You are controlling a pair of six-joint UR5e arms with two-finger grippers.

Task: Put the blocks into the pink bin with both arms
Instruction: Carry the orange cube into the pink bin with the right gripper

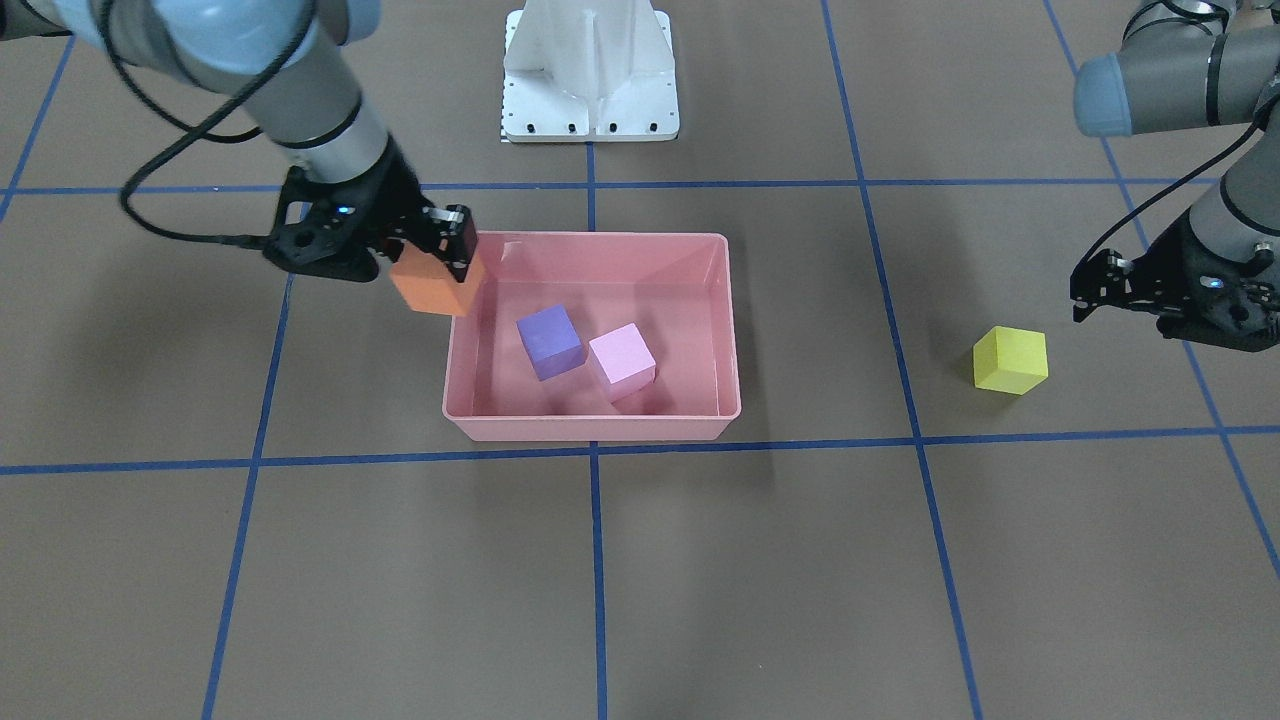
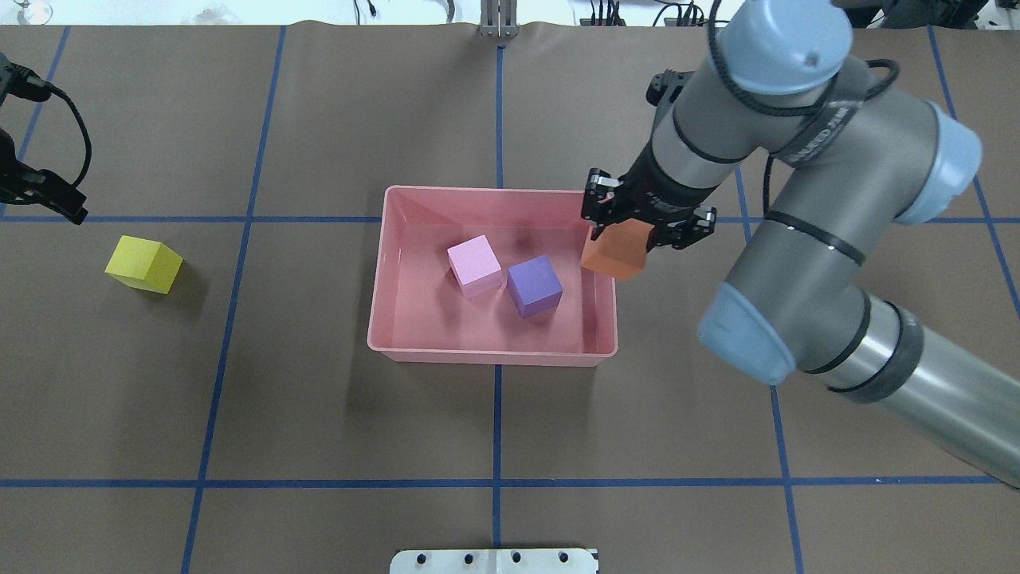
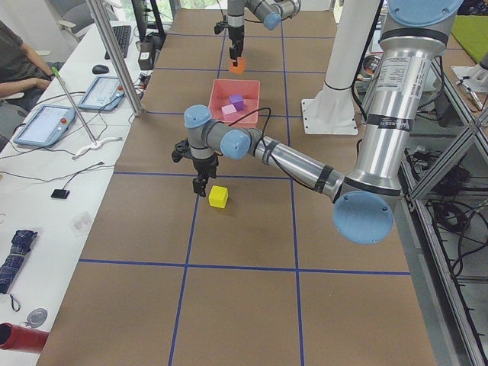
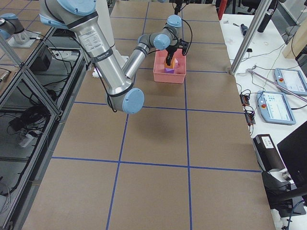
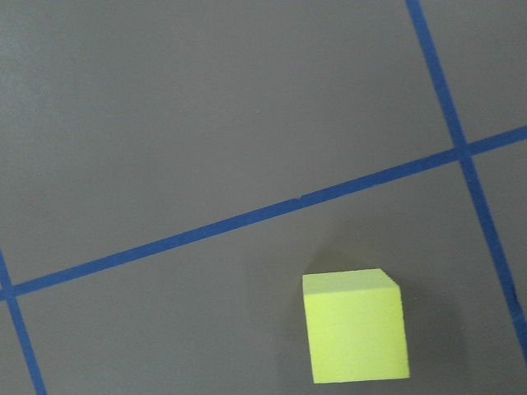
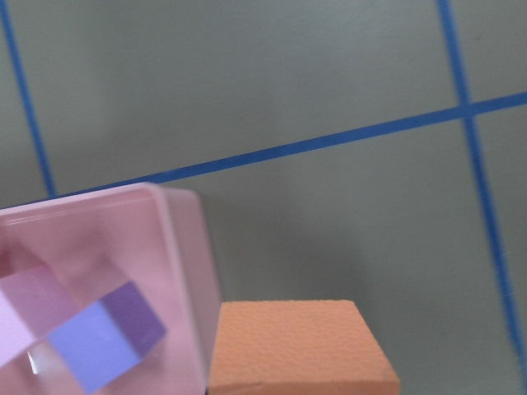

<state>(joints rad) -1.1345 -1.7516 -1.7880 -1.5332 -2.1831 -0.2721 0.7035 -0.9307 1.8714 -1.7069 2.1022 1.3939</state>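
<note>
My right gripper [image 1: 375,245] is shut on the orange block [image 1: 432,288] and holds it in the air over the pink bin's [image 1: 590,428] rim on my right side, partly outside it [image 2: 615,253]. The purple block [image 1: 550,342] and the pale pink block [image 1: 622,360] lie side by side inside the bin. The yellow block [image 1: 1010,360] sits on the table far to my left. My left gripper [image 1: 1175,305] hovers beside and above it, open and empty. The left wrist view shows the yellow block [image 5: 356,325] low in frame.
The white pedestal base [image 1: 590,80] stands behind the bin. Blue tape lines [image 1: 595,560] cross the brown table. An operator's desk with tablets [image 3: 46,122] runs along the far side of the table.
</note>
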